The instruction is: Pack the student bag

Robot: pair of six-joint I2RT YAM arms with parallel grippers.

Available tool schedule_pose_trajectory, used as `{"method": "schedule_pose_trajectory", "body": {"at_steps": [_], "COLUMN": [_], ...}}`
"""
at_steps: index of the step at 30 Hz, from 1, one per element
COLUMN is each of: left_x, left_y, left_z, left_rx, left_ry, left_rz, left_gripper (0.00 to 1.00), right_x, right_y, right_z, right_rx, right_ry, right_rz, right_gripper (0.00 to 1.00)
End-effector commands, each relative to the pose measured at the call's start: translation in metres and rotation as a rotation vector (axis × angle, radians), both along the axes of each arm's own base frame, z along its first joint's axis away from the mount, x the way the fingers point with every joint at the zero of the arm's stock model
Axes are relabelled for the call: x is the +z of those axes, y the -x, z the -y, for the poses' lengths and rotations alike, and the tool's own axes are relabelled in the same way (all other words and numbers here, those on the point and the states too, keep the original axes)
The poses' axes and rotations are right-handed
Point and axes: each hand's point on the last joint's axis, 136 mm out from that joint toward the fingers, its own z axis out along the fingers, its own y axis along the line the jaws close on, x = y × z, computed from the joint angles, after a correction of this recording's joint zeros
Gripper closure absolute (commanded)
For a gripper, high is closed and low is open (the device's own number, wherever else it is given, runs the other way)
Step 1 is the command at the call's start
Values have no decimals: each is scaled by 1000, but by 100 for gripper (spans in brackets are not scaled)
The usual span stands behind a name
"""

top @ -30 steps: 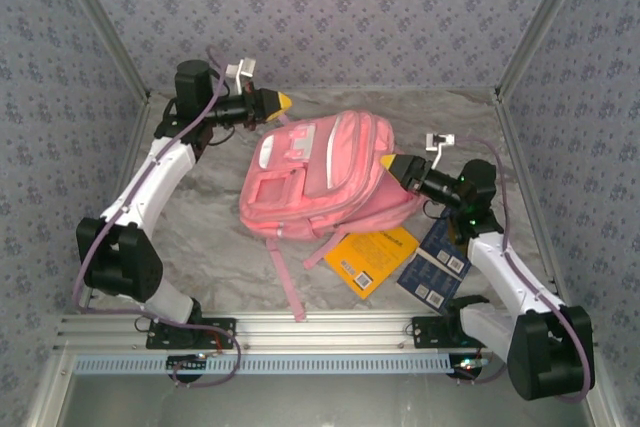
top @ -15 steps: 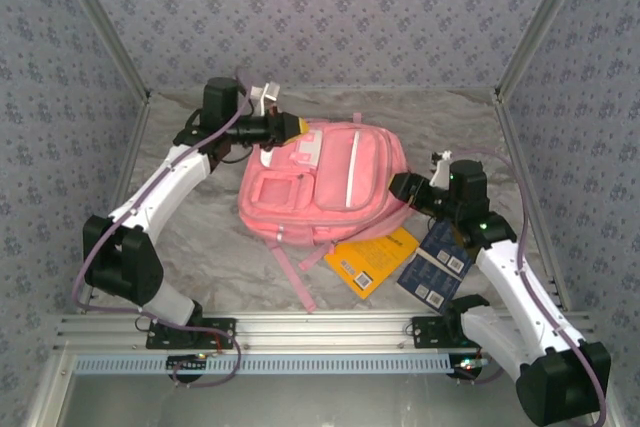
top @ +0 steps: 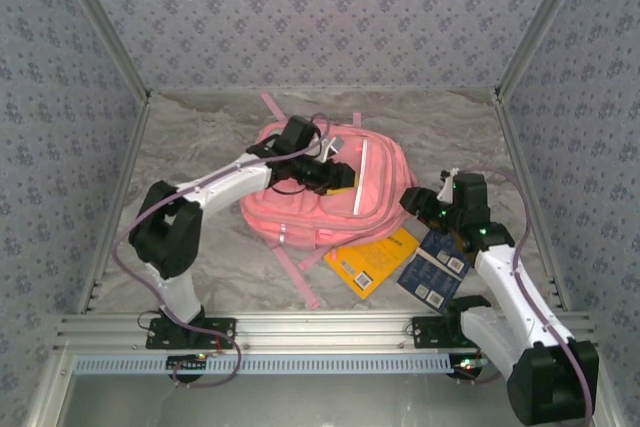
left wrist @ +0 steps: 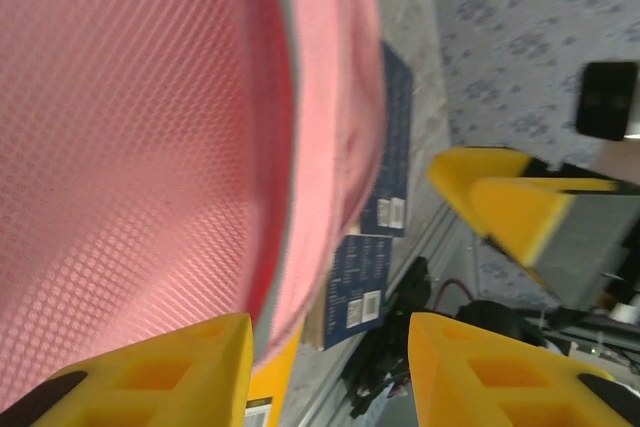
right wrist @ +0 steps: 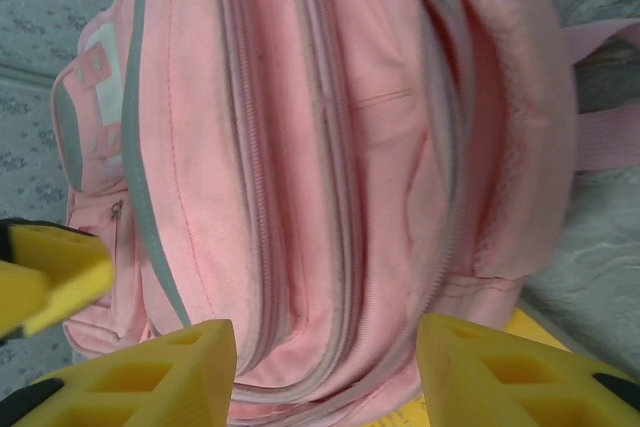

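Student bag point(top: 385, 172) is lying mid-tabletop, left gripper point(left wrist: 330, 342) and right gripper point(right wrist: 325, 347) hovering at it open-jawed, likely for unzipping.

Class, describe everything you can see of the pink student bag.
The student bag is a large, soft pink fabric backpack lying on the marbled table, with grey-white zip trims, a white patch and a mesh panel. Pink straps trail off it. Its near edge overlaps a yellow book. The left claw sits open over its top.

Student bag point(top: 385, 182) on table point(top: 200, 237), book point(top: 372, 259) and booklets point(top: 435, 269) at its near right corner.
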Motion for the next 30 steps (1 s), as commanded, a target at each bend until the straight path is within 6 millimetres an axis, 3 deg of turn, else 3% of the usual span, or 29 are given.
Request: {"method": "schedule_pose_trajectory", "body": {"at_steps": [1,10,21,23,25,26,30], "left_x": [9,1,-23,-25,-25,-23,10], "left_y": [-12,-9,-4,-3,-3,-3,-12], "left_z": [12,42,49,51,51,51,41], "left_rx": [-4,-70,-99,-111,-127,-132,-119], "left_ry": [-4,-21,-106,-124,-144,-148,-122], "left_rz": [67,80,85,95,111,117,180], "left_gripper": [56,63,69,77,96,100,100], "right_x": [-5,-14,-13,-14,-15,-14,-2], "right_y": [7,11,6,6,6,5,3], "right_z": [8,11,11,11,12,12,8], "right_rx": [-26,-27,-29,-30,-36,-37,-18], "right_ry": [-5,-46,-79,-80,-77,-75,-72], "right_rz": [-5,-22,-19,-20,-25,-22,10], "right_gripper": [48,49,49,49,50,50,48]}}
